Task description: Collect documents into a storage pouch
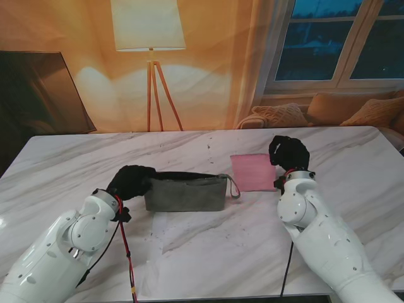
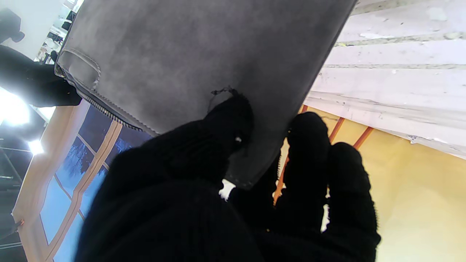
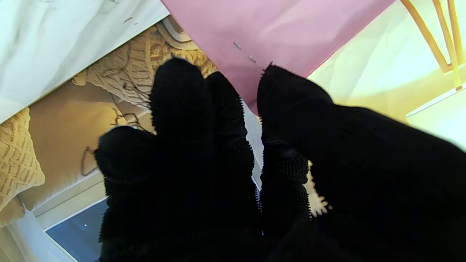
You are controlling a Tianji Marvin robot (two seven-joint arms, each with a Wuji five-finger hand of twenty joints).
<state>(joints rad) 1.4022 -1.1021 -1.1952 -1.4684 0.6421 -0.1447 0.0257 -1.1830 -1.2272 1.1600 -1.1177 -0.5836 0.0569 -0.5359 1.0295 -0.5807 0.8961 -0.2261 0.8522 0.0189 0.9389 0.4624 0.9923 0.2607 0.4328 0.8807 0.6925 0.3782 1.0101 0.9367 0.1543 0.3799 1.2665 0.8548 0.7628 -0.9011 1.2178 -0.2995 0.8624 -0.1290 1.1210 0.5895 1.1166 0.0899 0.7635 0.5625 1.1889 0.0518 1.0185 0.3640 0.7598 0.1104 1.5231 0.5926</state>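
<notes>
Nearest to me, both white arms rise from the bottom corners over the white marble worktop (image 1: 208, 252). A red cable (image 1: 126, 252) hangs from the left wrist and trails down toward the near edge.

My left hand (image 1: 130, 182), in a black knit glove, is closed on the left end of the grey suede zip pouch (image 1: 186, 192). In the left wrist view the thumb presses on one face of the pouch (image 2: 204, 62) while the other fingers (image 2: 309, 145) wrap around the far side of that end, so the hand (image 2: 225, 174) holds the pouch. The pouch stands on its long edge near the middle of the worktop, with a small wrist loop (image 1: 235, 188) at its right end.

Just beyond that right end the pink paper document (image 1: 252, 172) is held up off the worktop, apart from the pouch body. My right hand (image 1: 288, 153), also black-gloved, sits at the document's right edge. In the right wrist view the thumb and the fingers (image 3: 182, 94) stand close together at a corner of the pink sheet (image 3: 276, 29); the hand (image 3: 233, 153) grips it.

Farther off stand a tripod floor lamp (image 1: 150, 38) and a sofa with cushions (image 1: 322, 110).
</notes>
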